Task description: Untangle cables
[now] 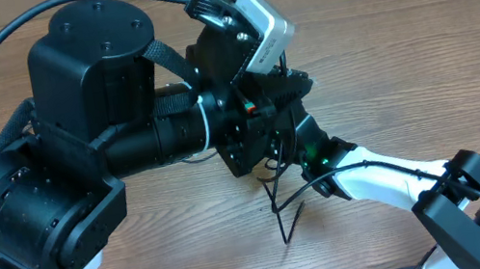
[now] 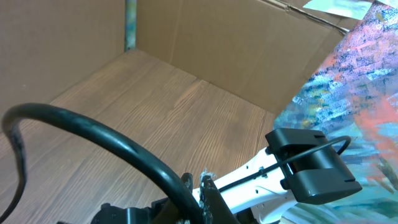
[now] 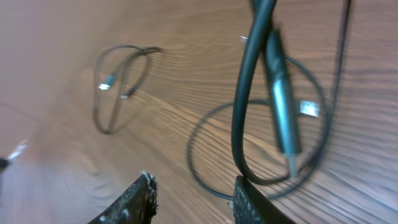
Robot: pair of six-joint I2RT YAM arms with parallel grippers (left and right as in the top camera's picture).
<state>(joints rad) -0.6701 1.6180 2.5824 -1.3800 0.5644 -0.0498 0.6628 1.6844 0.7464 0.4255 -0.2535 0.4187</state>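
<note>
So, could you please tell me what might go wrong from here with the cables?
1. The left arm blocks the overhead view of the right gripper, so the grasp might be hard to check from there.
2. A hanging cable loop ends close beside one finger; it may snag or slip aside if the jaws close.
3. The right wrist view is blurred, so aim at the thin cord could be off.

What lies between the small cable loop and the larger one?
Bare wooden tabletop only; the right wrist view shows the small loop and larger loop apart.
</note>
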